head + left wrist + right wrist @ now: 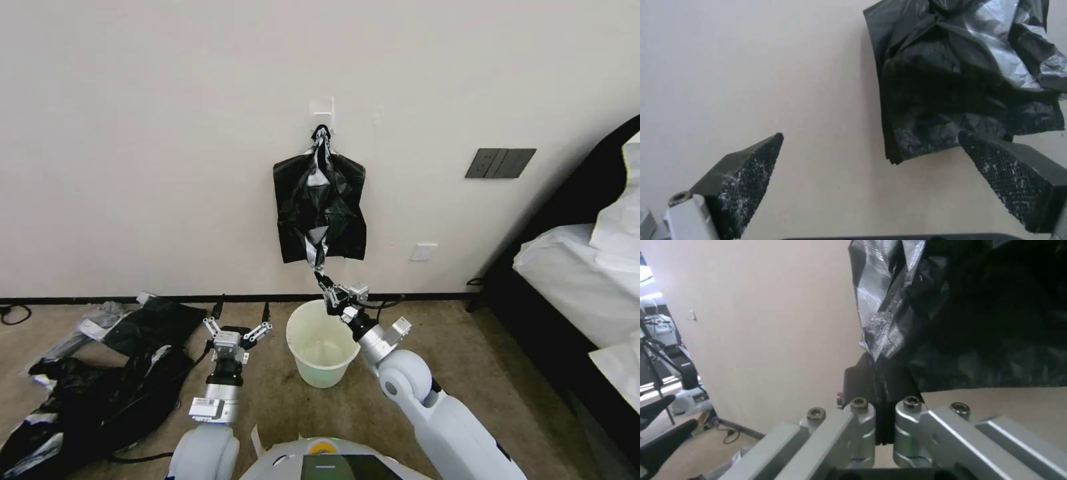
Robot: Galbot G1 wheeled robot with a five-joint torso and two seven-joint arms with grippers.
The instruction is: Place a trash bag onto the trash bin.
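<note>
The task is barely begun: the right gripper (328,288) pinches the tail of the trash bag (321,207) hanging on the wall hook above the bare trash bin (321,348), while the left gripper (237,331) waits spread wide beside it

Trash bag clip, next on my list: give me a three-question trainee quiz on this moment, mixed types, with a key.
1. True or false: the trash bag hangs from a wall hook.
2. Which gripper is shut on the bag's lower tip? A) left gripper B) right gripper
3. Fill in: the trash bin stands on the carpet between the two ____.

Key: 1 true. 2 B; in the left wrist view the left gripper's fingers stand wide apart, holding nothing. 3 arms.
</note>
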